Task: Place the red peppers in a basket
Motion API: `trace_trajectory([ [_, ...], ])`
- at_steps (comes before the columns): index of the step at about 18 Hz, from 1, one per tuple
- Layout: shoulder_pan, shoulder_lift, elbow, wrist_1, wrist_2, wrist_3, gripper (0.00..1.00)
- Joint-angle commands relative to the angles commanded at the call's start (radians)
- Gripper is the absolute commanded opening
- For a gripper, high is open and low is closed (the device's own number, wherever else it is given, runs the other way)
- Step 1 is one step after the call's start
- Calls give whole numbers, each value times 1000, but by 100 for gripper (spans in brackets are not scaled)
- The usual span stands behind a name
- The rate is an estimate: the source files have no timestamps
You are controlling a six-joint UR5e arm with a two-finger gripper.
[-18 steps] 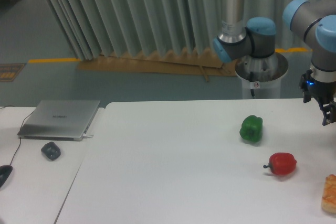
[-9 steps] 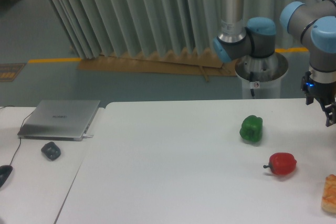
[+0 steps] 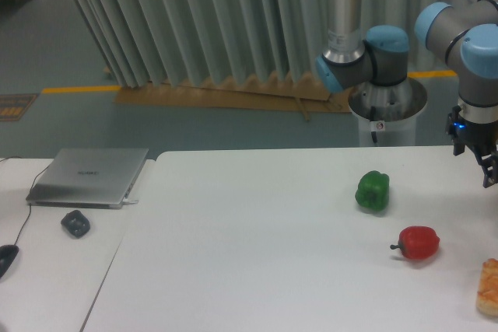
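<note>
At right of the white surface (image 3: pixel 257 254): red pepper (image 3: pixel 419 242) lying loose, nothing gripping it.
Stem points left. Green pepper (image 3: pixel 373 190) sits near it, up and left, apart. Hand (image 3: pixel 488 172) hangs at the right frame edge, above and right of the red pepper, well apart; partly cut off, so finger spread cannot be told. Orange woven item (image 3: pixel 489 287) at lower right edge, contents hidden. Laptop (image 3: pixel 89 176) far left.

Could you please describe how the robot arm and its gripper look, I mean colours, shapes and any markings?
The arm is made of grey metallic tubes joined by rounded light-blue joint caps. Its base is a silver cylinder with a small white sticker. The gripper at the right edge is black, with a small blue light above it; its fingers are partly cut off by the picture's edge.
</note>
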Motion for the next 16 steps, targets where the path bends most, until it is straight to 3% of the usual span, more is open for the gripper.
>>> trace_trajectory([
  [3, 0, -2, 2, 0, -5, -8, 100],
  [6, 0, -2, 5, 14, -8, -130, 100],
  [10, -34, -31, 31, 124, 0, -214, 100],
  [13, -70, -52, 35, 149, 3, -409, 100],
  [15, -127, -98, 23, 231, 2, -411, 100],
  [16, -162, -142, 43, 230, 0, -394, 100],
])
